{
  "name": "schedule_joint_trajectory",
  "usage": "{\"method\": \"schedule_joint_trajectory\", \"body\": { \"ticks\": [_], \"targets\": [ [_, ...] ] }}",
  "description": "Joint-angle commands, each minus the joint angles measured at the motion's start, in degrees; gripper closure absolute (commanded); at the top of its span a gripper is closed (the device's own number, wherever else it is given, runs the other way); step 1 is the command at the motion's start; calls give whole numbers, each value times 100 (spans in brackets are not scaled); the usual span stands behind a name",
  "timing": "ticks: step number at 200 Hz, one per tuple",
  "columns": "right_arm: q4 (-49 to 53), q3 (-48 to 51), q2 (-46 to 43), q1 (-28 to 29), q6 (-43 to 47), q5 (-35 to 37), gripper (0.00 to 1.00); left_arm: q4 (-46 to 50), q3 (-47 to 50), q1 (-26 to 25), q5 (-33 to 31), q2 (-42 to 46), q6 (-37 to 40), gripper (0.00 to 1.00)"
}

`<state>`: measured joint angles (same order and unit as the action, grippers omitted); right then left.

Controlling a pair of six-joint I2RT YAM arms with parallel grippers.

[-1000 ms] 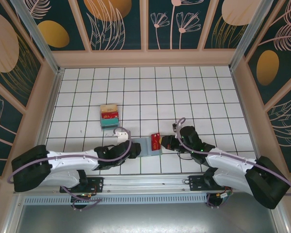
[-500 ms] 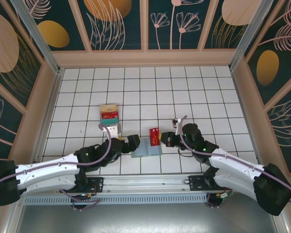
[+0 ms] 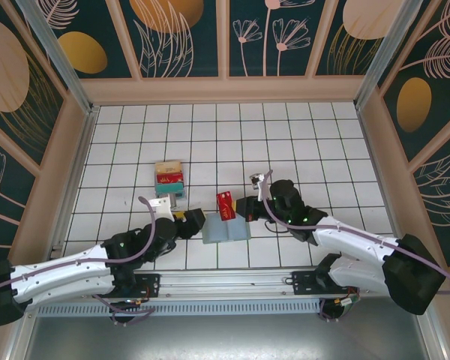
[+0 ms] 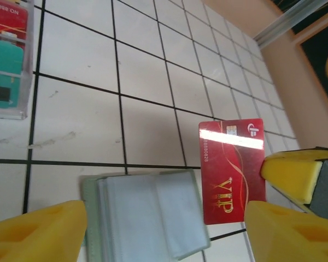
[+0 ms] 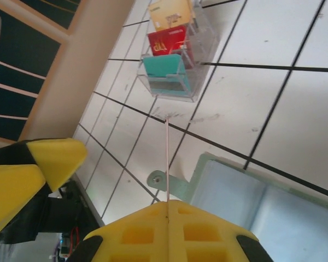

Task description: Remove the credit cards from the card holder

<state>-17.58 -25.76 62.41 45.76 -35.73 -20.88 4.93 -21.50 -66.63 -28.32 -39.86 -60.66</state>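
The card holder point(image 3: 226, 229) is a grey-green wallet lying open and flat on the white tiles, with pale clear pockets point(image 4: 147, 218). My right gripper point(image 3: 238, 207) is shut on a red credit card point(image 3: 226, 205) with gold "VIP" lettering point(image 4: 232, 169), held on edge above the middle of the wallet's far edge. In the right wrist view the card point(image 5: 167, 158) is a thin edge-on line rising from the closed pads point(image 5: 169, 232), with the wallet point(image 5: 251, 191) below. My left gripper point(image 3: 193, 222) is open at the wallet's left side. Its yellow fingers point(image 4: 38, 232) stand wide apart, pinching nothing.
A clear plastic stand point(image 3: 169, 180) holding tan, red and teal cards sits on the tiles behind and left of the wallet point(image 5: 175, 54). Wooden walls enclose the tiled floor on three sides. A metal rail point(image 3: 225, 281) runs along the near edge.
My right gripper has carried the red card left and away, off the wallet's right half. My left gripper has pulled back a little to the left of the wallet.
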Motion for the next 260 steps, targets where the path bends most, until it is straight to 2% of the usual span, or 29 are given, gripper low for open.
{"method": "schedule_joint_trajectory", "body": {
  "ticks": [1, 46, 76, 108, 136, 164, 190, 221, 260],
  "targets": [
    [-842, 231, -112, -38, -232, -399, 100, -849, 101, 26, 146, 138, 105, 30],
    [-1685, 891, -526, -404, -740, -774, 100, -1427, -248, 33, 531, -549, 422, 35],
    [-1611, 1093, -882, -592, -810, -808, 100, -1705, -570, 237, 922, -1323, 537, 37],
    [-1674, 1347, -1153, -892, -1002, -1000, 100, -2250, -589, 817, 1886, -1844, 584, 41],
    [-1987, 1535, -1153, -1117, -1179, -1321, 100, -2954, -323, 1198, 2800, -1824, 610, 45],
    [-2416, 1607, -1045, -1153, -1298, -1593, 100, -3870, 159, 1586, 3606, -1717, 309, 50],
    [-2876, 1631, -939, -1160, -1531, -1773, 100, -4383, 384, 1662, 3963, -1631, 180, 56],
    [-3175, 1499, -730, -1159, -1712, -1971, 100, -4483, 422, 1676, 4083, -1683, 99, 62],
    [-3365, 1357, -537, -1119, -1817, -2060, 100, -4622, 473, 1678, 4203, -1682, 45, 63]
  ]
}}
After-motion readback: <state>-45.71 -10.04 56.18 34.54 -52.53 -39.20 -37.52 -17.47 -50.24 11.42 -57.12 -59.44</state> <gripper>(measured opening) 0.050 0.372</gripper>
